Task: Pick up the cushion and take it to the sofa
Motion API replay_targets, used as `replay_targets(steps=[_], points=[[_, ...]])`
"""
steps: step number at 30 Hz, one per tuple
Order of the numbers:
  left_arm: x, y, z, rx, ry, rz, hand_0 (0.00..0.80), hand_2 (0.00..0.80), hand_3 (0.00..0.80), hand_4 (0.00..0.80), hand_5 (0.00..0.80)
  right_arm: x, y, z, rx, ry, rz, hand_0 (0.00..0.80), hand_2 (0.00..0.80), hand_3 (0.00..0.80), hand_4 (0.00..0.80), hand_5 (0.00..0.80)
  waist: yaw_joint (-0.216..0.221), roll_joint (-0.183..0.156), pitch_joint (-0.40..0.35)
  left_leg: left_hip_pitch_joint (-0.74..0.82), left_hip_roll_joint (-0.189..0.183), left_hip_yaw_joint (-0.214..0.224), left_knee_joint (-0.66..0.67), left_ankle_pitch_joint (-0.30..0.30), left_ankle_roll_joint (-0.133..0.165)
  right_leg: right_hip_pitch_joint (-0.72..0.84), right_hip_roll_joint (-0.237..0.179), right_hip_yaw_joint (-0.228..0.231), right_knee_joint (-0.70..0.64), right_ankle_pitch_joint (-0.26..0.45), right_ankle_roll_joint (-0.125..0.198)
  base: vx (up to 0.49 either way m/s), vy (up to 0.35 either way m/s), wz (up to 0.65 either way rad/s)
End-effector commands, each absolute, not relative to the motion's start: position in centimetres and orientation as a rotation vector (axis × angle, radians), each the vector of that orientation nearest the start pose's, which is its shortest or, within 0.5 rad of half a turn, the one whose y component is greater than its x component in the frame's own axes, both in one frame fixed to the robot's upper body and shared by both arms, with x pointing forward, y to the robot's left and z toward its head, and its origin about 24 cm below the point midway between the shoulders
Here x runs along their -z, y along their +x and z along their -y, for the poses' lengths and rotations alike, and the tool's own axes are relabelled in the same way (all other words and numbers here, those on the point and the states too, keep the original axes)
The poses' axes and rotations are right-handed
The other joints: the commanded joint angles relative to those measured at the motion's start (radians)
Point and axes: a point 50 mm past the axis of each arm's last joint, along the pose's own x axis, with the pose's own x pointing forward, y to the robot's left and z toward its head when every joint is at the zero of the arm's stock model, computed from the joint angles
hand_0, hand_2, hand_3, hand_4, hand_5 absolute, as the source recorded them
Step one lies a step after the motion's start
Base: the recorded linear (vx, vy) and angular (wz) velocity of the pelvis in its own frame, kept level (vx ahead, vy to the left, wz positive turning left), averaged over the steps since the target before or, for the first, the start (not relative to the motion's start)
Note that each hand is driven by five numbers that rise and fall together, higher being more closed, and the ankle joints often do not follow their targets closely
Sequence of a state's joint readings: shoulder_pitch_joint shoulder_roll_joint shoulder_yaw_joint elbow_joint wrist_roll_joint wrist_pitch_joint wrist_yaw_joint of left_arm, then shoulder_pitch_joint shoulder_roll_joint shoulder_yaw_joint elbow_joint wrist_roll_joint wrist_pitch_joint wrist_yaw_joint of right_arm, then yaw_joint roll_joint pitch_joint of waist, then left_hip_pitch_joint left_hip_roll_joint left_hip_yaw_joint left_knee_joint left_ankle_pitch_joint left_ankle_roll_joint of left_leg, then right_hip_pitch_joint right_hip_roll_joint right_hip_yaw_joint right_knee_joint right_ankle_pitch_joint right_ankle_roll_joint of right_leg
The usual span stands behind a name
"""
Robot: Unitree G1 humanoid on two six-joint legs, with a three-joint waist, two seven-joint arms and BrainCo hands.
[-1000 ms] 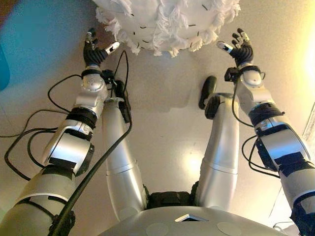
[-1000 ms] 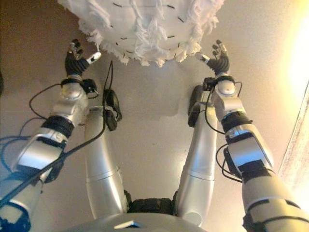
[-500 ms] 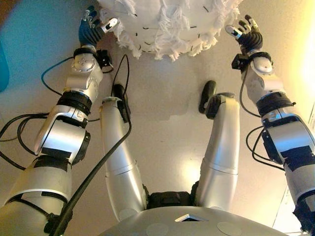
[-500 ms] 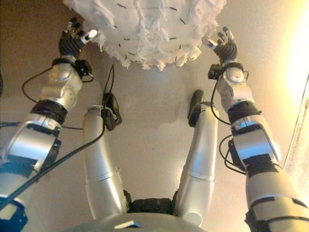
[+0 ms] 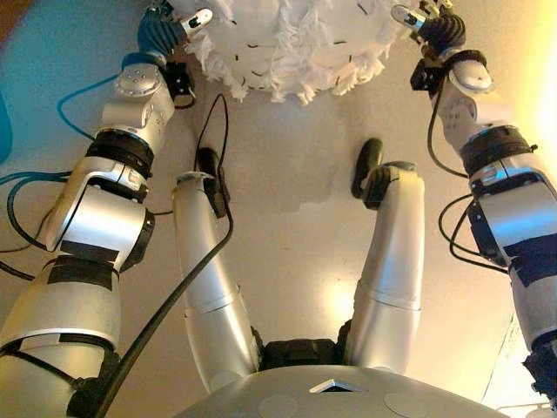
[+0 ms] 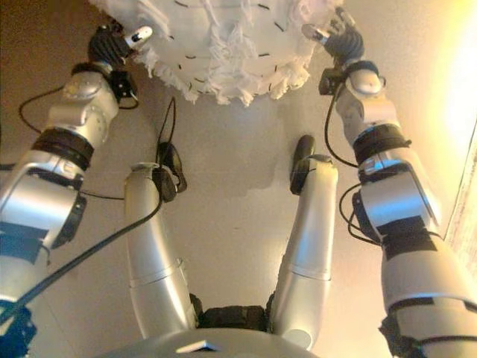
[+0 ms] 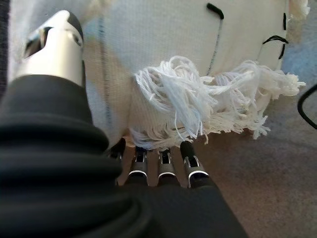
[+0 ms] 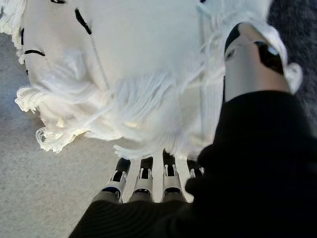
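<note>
On the pale floor (image 5: 287,226) ahead of me lies the round white fabric cushion (image 5: 296,43), edged with shaggy white tassels and marked with short black stitches; its far part runs beyond the top of both eye views. At the cushion's left edge, my left hand (image 5: 164,30) meets the fringe. In the left wrist view, the fingers (image 7: 190,166) of this hand extend fairly straight, their dark tips at or just beneath the lower tassels, while the thumb (image 7: 57,49) stands raised alongside the cushion's side; nothing is curled round the fabric. At the cushion's right edge, my right hand (image 5: 439,26) sits against the fringe in mirrored fashion. In the right wrist view, its fingers (image 8: 143,181) reach straight toward the underside of the tassels, tips at the fringe line, and the thumb (image 8: 252,54) rises beside the cushion's flank, partly among loose threads. Both hands thus bracket the cushion from opposite sides, spread and ungripping, with the cushion resting on the floor between them.
</note>
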State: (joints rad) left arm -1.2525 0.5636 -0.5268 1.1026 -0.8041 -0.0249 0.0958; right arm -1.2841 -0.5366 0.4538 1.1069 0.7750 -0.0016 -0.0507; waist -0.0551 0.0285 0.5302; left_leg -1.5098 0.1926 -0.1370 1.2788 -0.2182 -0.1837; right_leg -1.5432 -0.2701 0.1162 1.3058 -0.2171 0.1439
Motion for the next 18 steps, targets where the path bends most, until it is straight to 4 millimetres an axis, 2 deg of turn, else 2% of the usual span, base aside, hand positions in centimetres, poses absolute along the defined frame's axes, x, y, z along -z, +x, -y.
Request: replay_targets(steps=[1,7,12,18], points=[[-25.1,42.3,-22.2,-0.132,-0.009,0.137,0.000,0.000,0.000,0.000,0.000,-25.8,42.6,20.1,0.033,-0.088,0.139,0.000,0.000,0.000,0.000,0.000,0.007,0.027,-0.010,-0.006,0.008,0.068,-0.007,0.005,0.129,0.038,-0.030,-0.013,-0.142,0.113,-0.068,0.000,0.000,0.00],[-25.0,42.4,-22.2,-0.175,-0.023,0.104,0.000,0.000,0.000,0.000,0.000,-26.3,42.8,18.8,-0.001,-0.156,0.124,0.000,0.000,0.000,0.000,0.000,0.013,0.029,-0.010,-0.011,0.001,0.067,-0.015,0.009,0.131,0.036,-0.036,-0.018,-0.151,0.116,-0.071,-0.001,-0.001,0.01],[-24.8,42.4,-22.8,-0.241,-0.011,0.075,0.000,0.000,0.000,0.000,0.000,-26.3,43.0,18.8,0.059,-0.168,0.088,0.000,0.000,0.000,0.000,0.000,0.016,0.032,-0.010,-0.007,0.001,0.065,-0.018,0.011,0.128,0.043,-0.042,-0.020,-0.155,0.117,-0.072,0.000,0.000,0.00],[-25.4,42.7,-21.3,-0.147,-0.005,0.087,0.000,0.000,0.000,0.000,0.000,-26.7,43.1,17.6,0.017,-0.214,0.069,0.000,0.000,0.000,0.000,0.000,0.021,0.035,-0.010,-0.001,-0.002,0.069,-0.031,0.017,0.127,0.048,-0.043,-0.023,-0.168,0.128,-0.070,0.000,0.000,0.00]])
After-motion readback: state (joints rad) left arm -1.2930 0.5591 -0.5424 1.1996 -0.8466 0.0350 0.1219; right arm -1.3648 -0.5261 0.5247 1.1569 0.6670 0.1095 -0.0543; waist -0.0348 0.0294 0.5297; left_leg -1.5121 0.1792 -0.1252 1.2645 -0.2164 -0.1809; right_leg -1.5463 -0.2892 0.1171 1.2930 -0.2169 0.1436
